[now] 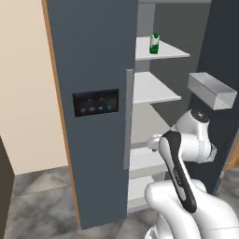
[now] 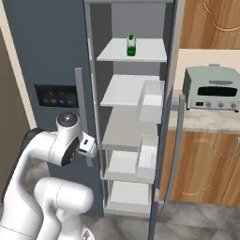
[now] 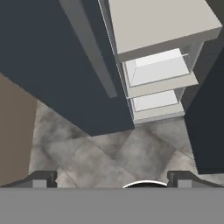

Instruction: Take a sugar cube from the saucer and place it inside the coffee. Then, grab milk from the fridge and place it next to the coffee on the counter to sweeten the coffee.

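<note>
before the open fridge (image 1: 93,56), claw (image 3: 111,177) spread wide and empty, milk (image 1: 154,44) on top shelf

Floor (image 1: 42,196): grey mottled stone tiles, also seen from above in hand view. Cream wall (image 1: 25,93) at left w/ thin wooden trim strip (image 1: 58,93) along its edge. Dark brown panel (image 1: 5,186) at far left, low. Right base view: wooden wall cabinet (image 2: 211,23) w/ carved curve detail up top, pale mint toaster oven (image 2: 213,87) w/ dark window & small knobs below it, wooden base cabinets (image 2: 201,168) w/ silver handle (image 2: 233,149) under that. Light is even & soft, no hard shadows.
</note>
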Motion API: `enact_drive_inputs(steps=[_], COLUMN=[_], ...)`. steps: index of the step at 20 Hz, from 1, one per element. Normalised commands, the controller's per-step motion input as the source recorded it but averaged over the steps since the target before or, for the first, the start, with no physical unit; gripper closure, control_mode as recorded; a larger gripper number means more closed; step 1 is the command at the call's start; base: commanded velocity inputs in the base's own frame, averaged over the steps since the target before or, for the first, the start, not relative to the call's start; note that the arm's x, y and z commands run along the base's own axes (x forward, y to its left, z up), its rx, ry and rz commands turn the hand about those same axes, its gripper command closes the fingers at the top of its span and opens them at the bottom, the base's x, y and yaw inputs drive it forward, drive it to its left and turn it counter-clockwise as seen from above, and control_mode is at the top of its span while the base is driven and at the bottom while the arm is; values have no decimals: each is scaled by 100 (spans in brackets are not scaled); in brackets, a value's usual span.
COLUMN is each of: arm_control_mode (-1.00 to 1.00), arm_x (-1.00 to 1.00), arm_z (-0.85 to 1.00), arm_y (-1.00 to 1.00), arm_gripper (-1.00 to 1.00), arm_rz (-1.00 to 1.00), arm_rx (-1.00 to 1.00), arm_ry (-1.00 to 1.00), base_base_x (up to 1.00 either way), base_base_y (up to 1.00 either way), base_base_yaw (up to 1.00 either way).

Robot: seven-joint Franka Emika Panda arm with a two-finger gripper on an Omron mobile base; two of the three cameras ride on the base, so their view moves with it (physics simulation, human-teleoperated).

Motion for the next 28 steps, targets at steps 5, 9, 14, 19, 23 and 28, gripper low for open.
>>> enact_drive_inputs(steps=[5, 9, 14, 19, 23, 28], arm_control_mode=[100, 100, 100, 100, 100, 100], arm_x=[0, 0, 0, 0, 0, 0], arm_z=[0, 0, 0, 0, 0, 0], arm_y=[0, 0, 0, 0, 0, 0], arm_gripper=[-100, -100, -100, -100, -100, -100], arm_rz=[0, 0, 0, 0, 0, 0], arm_rx=[0, 0, 0, 0, 0, 0], arm_ry=[0, 0, 0, 0, 0, 0], base_base_x=[47, 23, 26, 35, 61, 66], base_base_y=[-17, -30, -44, -33, -3, 0], base_base_yaw=[-8, 0, 0, 0, 0, 0])
